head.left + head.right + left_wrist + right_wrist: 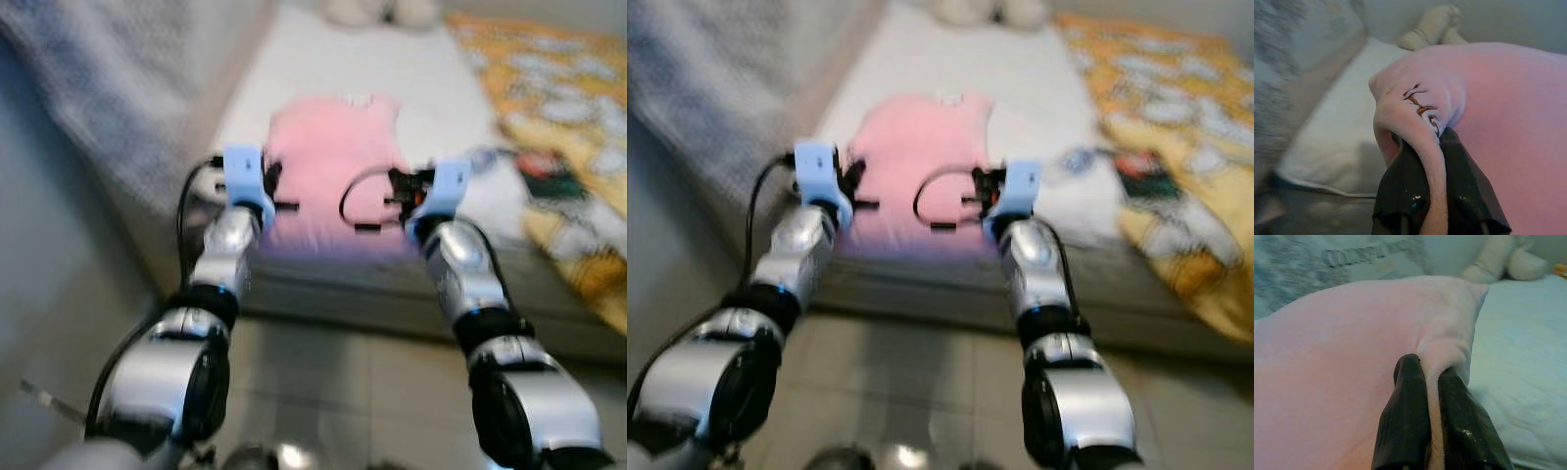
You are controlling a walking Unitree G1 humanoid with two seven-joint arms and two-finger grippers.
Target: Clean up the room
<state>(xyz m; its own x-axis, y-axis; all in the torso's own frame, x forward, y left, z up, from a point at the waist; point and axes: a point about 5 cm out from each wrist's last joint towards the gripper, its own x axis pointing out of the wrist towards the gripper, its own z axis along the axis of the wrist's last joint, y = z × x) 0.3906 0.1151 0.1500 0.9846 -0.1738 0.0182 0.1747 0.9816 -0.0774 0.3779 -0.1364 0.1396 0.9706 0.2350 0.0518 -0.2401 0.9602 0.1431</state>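
Observation:
A pink pillow is held up over the near part of the white bed (392,69), its lower edge at the bed's near edge. My left gripper (276,191) holds the pillow's left edge and my right gripper (392,196) holds its right edge. In the left wrist view the black fingers (1405,191) pinch a fold of pink cloth (1420,112) with a small dark embroidery on it. In the right wrist view the black fingers (1410,411) clamp another pink fold (1444,347). Both grippers are shut on the pillow.
A yellow and orange patterned blanket (558,117) covers the bed's right side. A grey textured cover (118,88) hangs at the left. A pale plush toy (377,12) sits at the head of the bed. Tiled floor (343,392) lies below me.

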